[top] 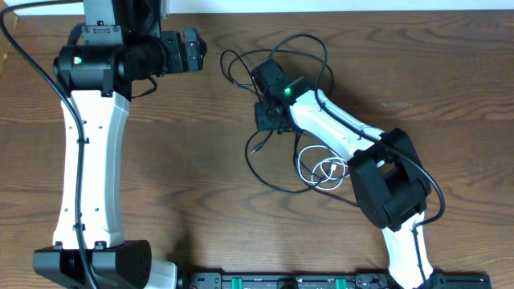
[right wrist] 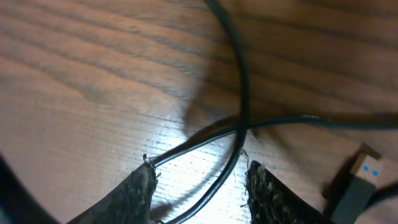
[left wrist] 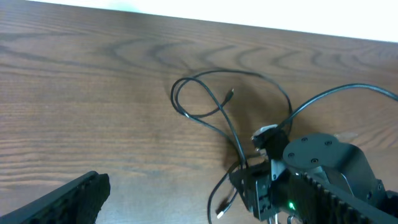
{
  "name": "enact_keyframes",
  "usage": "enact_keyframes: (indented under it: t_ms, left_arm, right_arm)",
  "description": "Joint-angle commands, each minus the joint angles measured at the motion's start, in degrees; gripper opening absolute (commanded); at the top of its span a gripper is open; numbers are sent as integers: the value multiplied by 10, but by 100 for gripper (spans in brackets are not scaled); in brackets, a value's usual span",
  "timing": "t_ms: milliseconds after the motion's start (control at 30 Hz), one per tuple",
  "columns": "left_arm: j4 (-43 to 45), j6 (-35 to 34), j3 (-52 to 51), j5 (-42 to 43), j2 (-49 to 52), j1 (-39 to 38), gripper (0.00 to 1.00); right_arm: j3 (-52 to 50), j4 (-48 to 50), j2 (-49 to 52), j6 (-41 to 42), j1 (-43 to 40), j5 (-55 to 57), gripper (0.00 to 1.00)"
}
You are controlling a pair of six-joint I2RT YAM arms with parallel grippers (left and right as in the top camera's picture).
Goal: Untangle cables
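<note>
Black cables [right wrist: 243, 81]: we see thin, round, smooth-sheathed cords lying in loose loops on the worktop [top: 185, 160], gathered around and beneath the right arm's wrist near the middle. Two strands cross each other just ahead of the right fingers.
White cable [top: 329, 168]: shorter and thinner, curled in small rounded loops on the worktop beside the right forearm, with a black loop running around its lower side.
Cable ends: one small metal-tipped plug [left wrist: 231, 94] lies inside an open loop. A flat rectangular USB plug [right wrist: 356, 186] with a blue insert lies off to the side of the right fingers.
Right hand [right wrist: 199, 180]: open and low over the worktop. Its two dark, rough-textured fingers [right wrist: 140, 193] are spread apart, and a black strand runs through the gap between them. We see no squeeze on it.
Left hand [top: 191, 50]: up near the far edge, well apart from the cords. Only one dark ribbed finger [left wrist: 62, 202] shows in its own camera, but the hand is wide open.
Worktop: brown wood with a wavy, streaked grain and a dull sheen.
</note>
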Motion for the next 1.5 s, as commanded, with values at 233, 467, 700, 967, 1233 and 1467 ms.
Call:
enact_keyframes:
  t_ms: [233,467,700,967,1233,1467]
  left_arm:
    - [-7,23,4,-8,1,2,96]
    - [-7,27,4,-8,1,2,96]
    - [-7,27,4,-8,1,2,96]
    - [-7,27,4,-8,1,2,96]
    - [-7,27,4,-8,1,2,96]
    - [-7,27,4,-8,1,2,96]
  right_arm:
    - [1,21,52,130,3,20,51]
    - [1,20,76,143,5,21,52]
    - [1,-1,82,143,21,21,23]
    - [28,9,62,38,-11,-48,1]
    - [143,13,-62,-124,-108,-244,1]
    - [210,-10,-182,-121,-244,-115,1]
